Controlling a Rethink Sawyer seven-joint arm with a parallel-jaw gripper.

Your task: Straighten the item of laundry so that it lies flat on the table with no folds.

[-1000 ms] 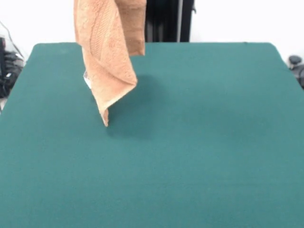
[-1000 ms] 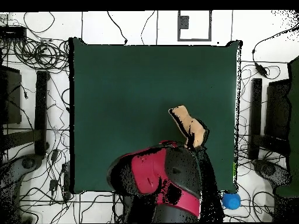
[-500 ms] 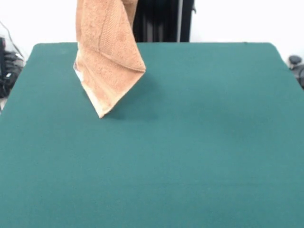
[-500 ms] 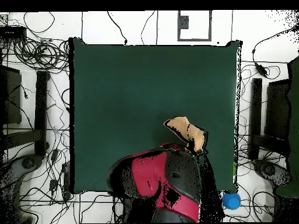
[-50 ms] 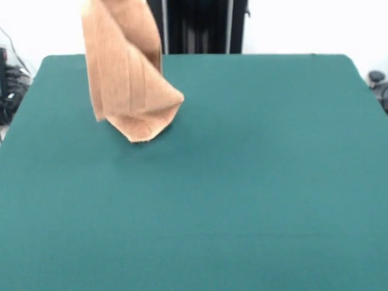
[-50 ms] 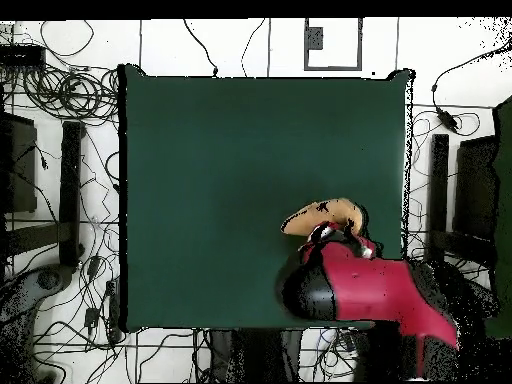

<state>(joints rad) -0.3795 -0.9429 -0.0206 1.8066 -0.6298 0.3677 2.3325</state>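
Note:
The item of laundry (image 5: 127, 85), an orange-tan towel, hangs folded lengthwise from above the top edge of the front view. Its lower end rests bunched on the green table (image 5: 242, 182), left of centre toward the far side. From overhead, the towel (image 6: 328, 213) shows as a small tan patch just beyond the tip of the red and black arm (image 6: 370, 285). My gripper (image 6: 330, 233) sits under the arm's end, shut on the towel's top and mostly hidden. It is out of the front view.
Cables and dark equipment (image 6: 60, 180) lie around the table on the floor in the overhead view. Black gear (image 5: 9, 85) sits by the table's left side in the front view, more (image 5: 379, 82) at the right.
The arm has swung to the right in the overhead view. The hanging towel has shifted a little left in the front view and come lower, its pointed tip now crumpling onto the table.

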